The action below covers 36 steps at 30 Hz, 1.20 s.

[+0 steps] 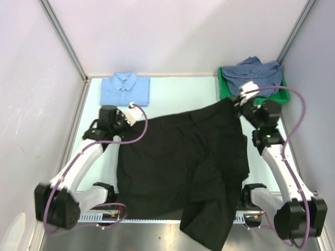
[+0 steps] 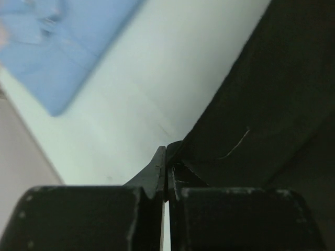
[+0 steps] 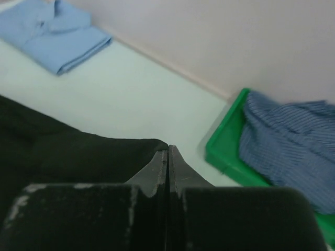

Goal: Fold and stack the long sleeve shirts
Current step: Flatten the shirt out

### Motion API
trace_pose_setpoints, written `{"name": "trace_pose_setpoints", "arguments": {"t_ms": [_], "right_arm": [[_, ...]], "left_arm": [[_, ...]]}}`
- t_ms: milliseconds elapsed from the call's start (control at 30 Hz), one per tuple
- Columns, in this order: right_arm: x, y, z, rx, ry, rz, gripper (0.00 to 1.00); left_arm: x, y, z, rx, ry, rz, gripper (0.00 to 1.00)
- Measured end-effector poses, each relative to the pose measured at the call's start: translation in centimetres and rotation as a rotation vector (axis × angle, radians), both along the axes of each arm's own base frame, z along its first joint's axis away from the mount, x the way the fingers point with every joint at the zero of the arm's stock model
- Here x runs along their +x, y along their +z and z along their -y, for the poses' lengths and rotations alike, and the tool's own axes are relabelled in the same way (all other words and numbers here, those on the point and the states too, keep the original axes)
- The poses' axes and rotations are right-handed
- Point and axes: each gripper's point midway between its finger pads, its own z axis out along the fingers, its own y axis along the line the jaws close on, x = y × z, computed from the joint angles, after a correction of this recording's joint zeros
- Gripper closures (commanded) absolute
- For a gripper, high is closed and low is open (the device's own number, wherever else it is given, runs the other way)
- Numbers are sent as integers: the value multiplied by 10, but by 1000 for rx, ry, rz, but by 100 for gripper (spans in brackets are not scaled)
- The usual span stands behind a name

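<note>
A black long sleeve shirt (image 1: 183, 162) lies spread over the middle of the table, its lower part hanging over the front edge. My left gripper (image 1: 124, 128) is shut on the shirt's back left corner; in the left wrist view black cloth (image 2: 261, 104) runs into the closed fingertips (image 2: 166, 152). My right gripper (image 1: 234, 102) is shut on the back right corner, where the cloth (image 3: 63, 151) meets the closed tips (image 3: 168, 150). A light blue shirt (image 1: 124, 89) (image 3: 57, 36) lies folded at the back left. A blue-and-white checked shirt (image 1: 255, 72) (image 3: 293, 146) sits crumpled in the bin.
The green plastic bin (image 1: 225, 86) (image 3: 225, 151) stands at the back right corner, close to my right gripper. Walls close the table on the left, back and right. Pale table surface (image 1: 183, 94) shows between the folded shirt and the bin.
</note>
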Motion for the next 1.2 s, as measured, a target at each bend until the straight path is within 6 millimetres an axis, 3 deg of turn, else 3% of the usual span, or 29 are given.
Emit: {"name": "trace_pose_setpoints", "arguments": {"t_ms": [100, 233, 300, 400, 500, 567, 600, 700, 767, 800, 900, 1033, 1167, 1200], "right_arm": [[9, -64, -15, -40, 47, -114, 100], [39, -135, -24, -86, 59, -243, 100], [54, -171, -24, -107, 44, -314, 100], [79, -198, -23, -128, 13, -359, 100], [112, -197, -20, -134, -31, -337, 100], [132, -189, -18, -132, -52, -314, 82], [140, -185, -17, -131, -59, -305, 61], [154, -175, -11, -135, -74, -309, 33], [157, -169, -6, -139, -76, -329, 25], [156, -167, -3, -147, -72, -345, 12], [145, -162, 16, -172, -79, -423, 7], [114, -148, 49, -208, -101, -534, 9], [64, -129, 76, -244, -55, -656, 15], [46, -129, 80, -267, -25, -701, 16]], "left_arm": [[7, -56, 1, 41, -15, -130, 100], [34, -103, 1, 71, -1, -247, 100], [53, -115, 1, 79, 11, -280, 100], [93, -116, 0, 77, 32, -278, 100], [125, -107, -1, 74, 40, -244, 100], [139, -102, -1, 75, 39, -227, 100], [145, -99, 0, 77, 37, -220, 100], [156, -98, 1, 86, 29, -218, 99], [157, -101, -1, 87, 31, -233, 97], [155, -103, -3, 86, 34, -246, 96], [152, -107, -13, 82, 50, -273, 85], [147, -110, -28, 65, 75, -308, 72], [142, -113, -36, 49, 83, -331, 60], [142, -113, -35, 45, 81, -334, 52]]}}
